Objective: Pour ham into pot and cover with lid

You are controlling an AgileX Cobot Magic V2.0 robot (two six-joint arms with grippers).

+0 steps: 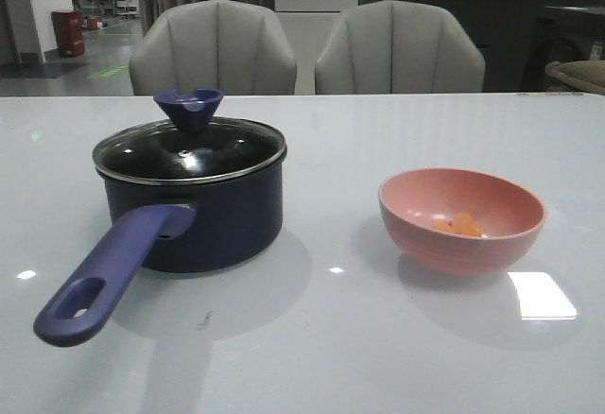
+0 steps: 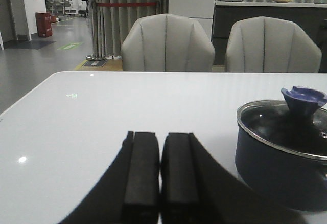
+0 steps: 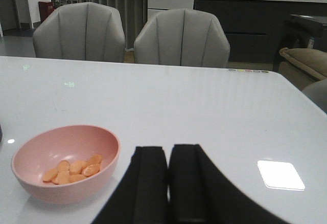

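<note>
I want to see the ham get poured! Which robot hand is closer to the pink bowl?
Right. The right gripper sits just beside the pink bowl, while the left gripper is over by the pot.

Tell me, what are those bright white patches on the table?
Glare from lights overhead: in the front view a bright square beside the bowl and a glint on the lid; in the right wrist view the same square on the table.

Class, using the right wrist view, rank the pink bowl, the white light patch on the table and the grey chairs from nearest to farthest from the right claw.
1. Pink bowl, beside the right claw.
2. Light patch, opposite side.
3. Grey chairs, beyond the table's far edge.
</note>
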